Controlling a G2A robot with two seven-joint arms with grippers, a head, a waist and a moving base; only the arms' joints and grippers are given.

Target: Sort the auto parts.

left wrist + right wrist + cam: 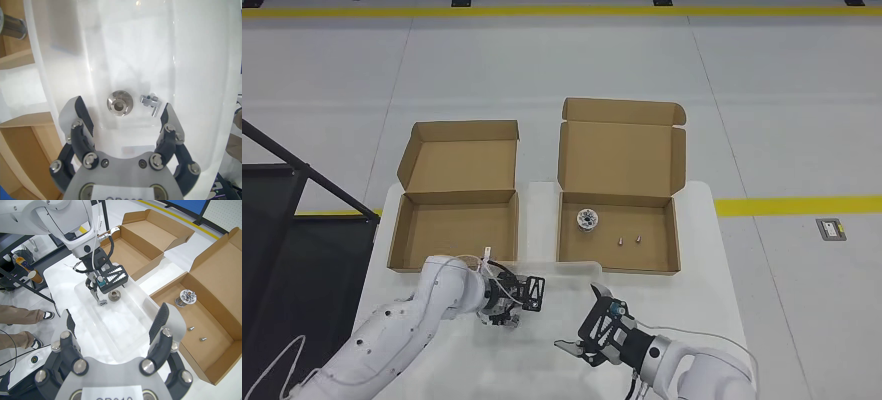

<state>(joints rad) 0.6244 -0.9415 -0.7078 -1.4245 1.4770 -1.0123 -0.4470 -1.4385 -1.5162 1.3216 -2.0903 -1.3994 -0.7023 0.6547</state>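
A clear plastic tray (562, 266) lies at the table's front, with two metal parts in it. One is a round flanged hub (119, 103) (114, 295); beside it lies a small bracket (151, 103) (102, 302). My left gripper (122, 102) (108, 291) (507, 308) hangs open just above them, one finger on each side of the pair and touching neither. Over the tray's other end, my right gripper (115, 310) (580, 320) is open and holds nothing.
Two open cardboard boxes stand behind the tray. The left box (454, 230) (138, 243) holds nothing. The right box (620, 262) (208, 321) holds a round slotted part (586, 219) (186, 297) and two small screws (191, 328). A black frame (282, 180) stands left of the table.
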